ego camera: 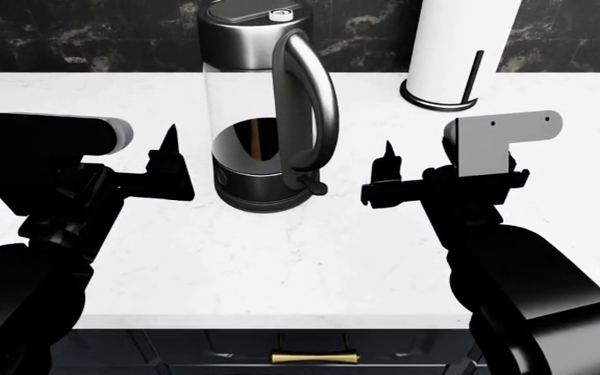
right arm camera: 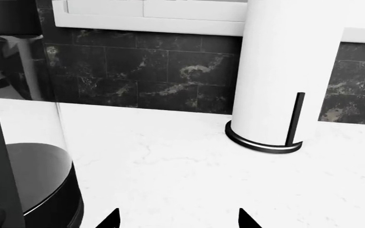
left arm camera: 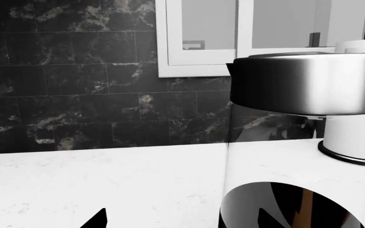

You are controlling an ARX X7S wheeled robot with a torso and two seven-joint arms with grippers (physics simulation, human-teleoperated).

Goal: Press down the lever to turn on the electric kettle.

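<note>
The electric kettle (ego camera: pixel 262 94) stands upright at the back middle of the white counter, with a glass body, a dark chrome lid and a looped handle (ego camera: pixel 308 101) facing me. The lever (ego camera: pixel 317 187) is a small black tab at the foot of the handle. My left gripper (ego camera: pixel 169 160) hovers open and empty just left of the kettle base. My right gripper (ego camera: pixel 387 176) hovers open and empty to the right of the lever, apart from it. The kettle fills the right of the left wrist view (left arm camera: pixel 306 85) and the edge of the right wrist view (right arm camera: pixel 24 180). The lever is hidden in both wrist views.
A white paper-towel roll (ego camera: pixel 456 47) on a black wire stand sits at the back right, also in the right wrist view (right arm camera: pixel 277 71). A black marble backsplash (left arm camera: pixel 62 90) runs behind the counter (ego camera: pixel 279 266). The counter's front edge lies above a drawer with a brass handle (ego camera: pixel 316 357).
</note>
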